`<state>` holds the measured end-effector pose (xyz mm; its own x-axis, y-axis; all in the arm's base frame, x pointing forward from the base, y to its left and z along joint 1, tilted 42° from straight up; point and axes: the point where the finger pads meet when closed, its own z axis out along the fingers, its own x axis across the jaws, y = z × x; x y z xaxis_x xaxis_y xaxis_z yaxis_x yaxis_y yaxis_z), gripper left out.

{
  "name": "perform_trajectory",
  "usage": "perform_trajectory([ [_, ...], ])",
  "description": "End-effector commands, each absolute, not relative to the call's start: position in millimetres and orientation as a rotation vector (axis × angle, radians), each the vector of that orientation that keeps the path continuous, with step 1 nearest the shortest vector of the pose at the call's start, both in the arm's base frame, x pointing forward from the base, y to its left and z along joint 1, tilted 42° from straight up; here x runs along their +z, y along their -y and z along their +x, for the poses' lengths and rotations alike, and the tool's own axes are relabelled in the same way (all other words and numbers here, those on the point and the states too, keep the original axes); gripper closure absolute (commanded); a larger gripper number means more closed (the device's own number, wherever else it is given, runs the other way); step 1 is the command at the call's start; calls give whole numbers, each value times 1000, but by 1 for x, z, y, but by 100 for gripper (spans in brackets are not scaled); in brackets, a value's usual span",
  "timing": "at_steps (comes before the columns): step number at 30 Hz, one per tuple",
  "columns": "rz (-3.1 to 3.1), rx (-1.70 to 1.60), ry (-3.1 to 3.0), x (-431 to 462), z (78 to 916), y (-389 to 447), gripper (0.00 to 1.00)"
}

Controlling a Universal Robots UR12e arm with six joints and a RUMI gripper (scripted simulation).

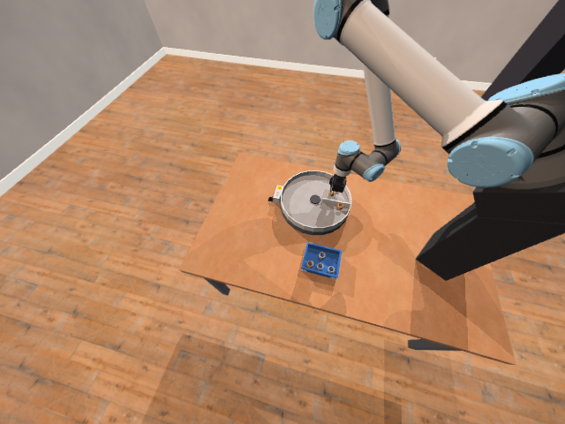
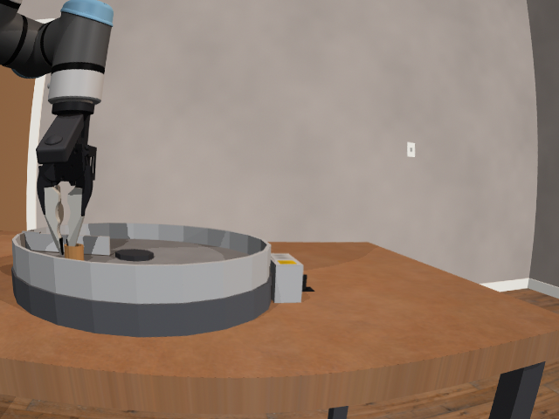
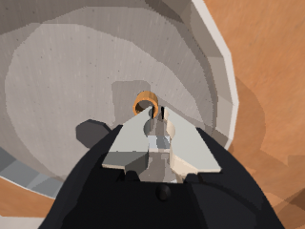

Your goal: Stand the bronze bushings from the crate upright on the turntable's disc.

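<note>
A bronze bushing point(image 1: 331, 194) point(image 2: 75, 252) point(image 3: 146, 94) stands upright on the turntable's disc point(image 1: 297, 205) point(image 2: 180, 252) point(image 3: 57, 72), away from the dark hub point(image 1: 314, 199) point(image 2: 134, 255) point(image 3: 92, 133). My gripper point(image 1: 332, 192) point(image 2: 65, 249) point(image 3: 157, 107) is open by a narrow gap, its tips low at this bushing's rim, one on either side of its wall. A second bronze bushing point(image 1: 340, 206) is on the disc across the divider. The blue crate point(image 1: 333, 258) holds a bronze bushing point(image 1: 310, 264) and steel bushings point(image 1: 321, 255) point(image 1: 320, 267) point(image 1: 331, 269).
A thin light divider point(image 1: 342, 201) point(image 2: 101, 245) runs from near the hub to the turntable's raised rim point(image 2: 153, 284) point(image 3: 233, 91). A small light grey box point(image 1: 277, 192) point(image 2: 287, 281) sits against the turntable's outside. The crate lies on the table beside the turntable.
</note>
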<state>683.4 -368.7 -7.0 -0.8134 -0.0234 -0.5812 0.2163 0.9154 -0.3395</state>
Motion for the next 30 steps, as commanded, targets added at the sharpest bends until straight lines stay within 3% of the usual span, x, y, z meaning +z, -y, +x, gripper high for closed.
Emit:
perform_trajectory([
  [1,137,-528,-2470,-7,683,369,94],
  [30,137,-528,-2470,31,656,348,94],
])
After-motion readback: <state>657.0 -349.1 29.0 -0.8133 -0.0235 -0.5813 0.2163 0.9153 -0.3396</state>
